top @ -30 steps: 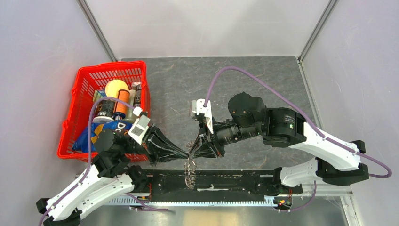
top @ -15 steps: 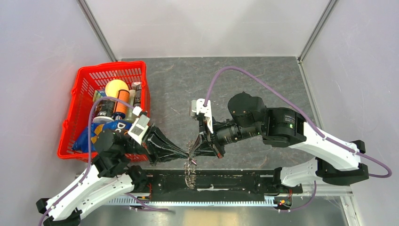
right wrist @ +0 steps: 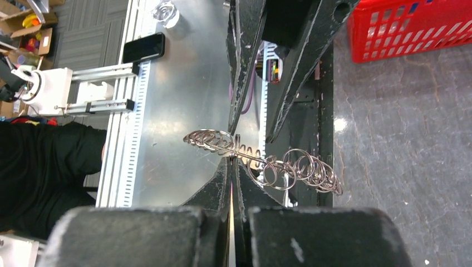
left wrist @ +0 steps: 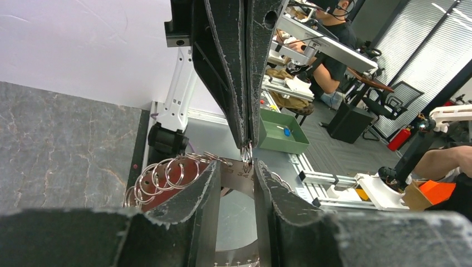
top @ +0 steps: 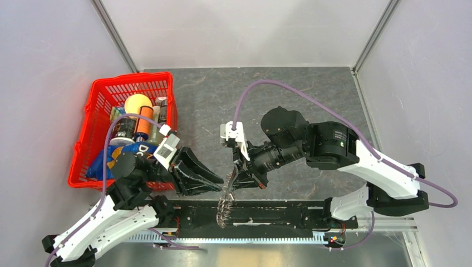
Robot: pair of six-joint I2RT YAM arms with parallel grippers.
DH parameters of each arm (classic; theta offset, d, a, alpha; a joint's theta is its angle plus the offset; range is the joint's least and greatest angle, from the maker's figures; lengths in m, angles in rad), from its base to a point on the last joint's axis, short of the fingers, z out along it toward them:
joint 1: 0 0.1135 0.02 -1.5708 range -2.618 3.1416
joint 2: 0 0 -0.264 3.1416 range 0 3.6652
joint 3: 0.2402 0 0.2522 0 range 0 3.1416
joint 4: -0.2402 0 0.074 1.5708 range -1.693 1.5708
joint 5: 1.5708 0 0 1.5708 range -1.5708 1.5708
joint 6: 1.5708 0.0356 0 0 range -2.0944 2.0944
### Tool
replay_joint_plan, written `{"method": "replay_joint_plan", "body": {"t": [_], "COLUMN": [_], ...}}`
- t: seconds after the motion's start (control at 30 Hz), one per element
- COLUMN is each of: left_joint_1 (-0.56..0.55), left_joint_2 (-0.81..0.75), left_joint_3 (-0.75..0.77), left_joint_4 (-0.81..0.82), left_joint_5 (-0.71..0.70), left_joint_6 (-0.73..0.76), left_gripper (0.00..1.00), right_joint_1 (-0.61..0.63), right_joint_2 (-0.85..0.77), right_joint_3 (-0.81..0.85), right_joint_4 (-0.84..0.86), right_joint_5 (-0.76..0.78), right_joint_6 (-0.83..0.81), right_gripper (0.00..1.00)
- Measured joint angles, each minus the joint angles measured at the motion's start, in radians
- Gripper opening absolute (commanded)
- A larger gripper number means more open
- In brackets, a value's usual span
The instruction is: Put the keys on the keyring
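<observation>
My left tool point(top: 218, 183) has just let go and stands open. My right tool point(top: 235, 179), closed, now alone holds the keyring point(top: 226, 199), which dangles over the counter's point(top: 278, 100) near edge. Handover done, I judge; the key I cannot see.

Overhead looks down; wrist views close, opposed (share keyring point(right wrist: 261, 161), seemingly).
</observation>
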Motion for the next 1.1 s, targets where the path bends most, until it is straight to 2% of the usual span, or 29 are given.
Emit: {"method": "replay_joint_plan", "body": {"t": [0.3,0.77,1.1], "left_joint_1": [0.0,0.0,0.0], "left_joint_2": [-0.013,-0.013,-0.013], "left_joint_3": [0.019,0.036,0.036], "left_joint_4": [-0.101,-0.176,-0.229], "left_joint_5": [0.003,0.031,0.035], "left_joint_6": [-0.002,-0.001,0.0], "left_gripper": [0.36,0.36,0.24], "right_joint_1": [0.0,0.0,0.0], "right_joint_2": [0.069,0.126,0.147], "right_joint_3": [0.067,0.074,0.097], "right_joint_4": [-0.11,-0.127,-0.127], "right_joint_5": [-0.051,-0.067,-0.043], "right_joint_6": [-0.011,0.009,0.011], "right_gripper": [0.0,0.0,0.0]}}
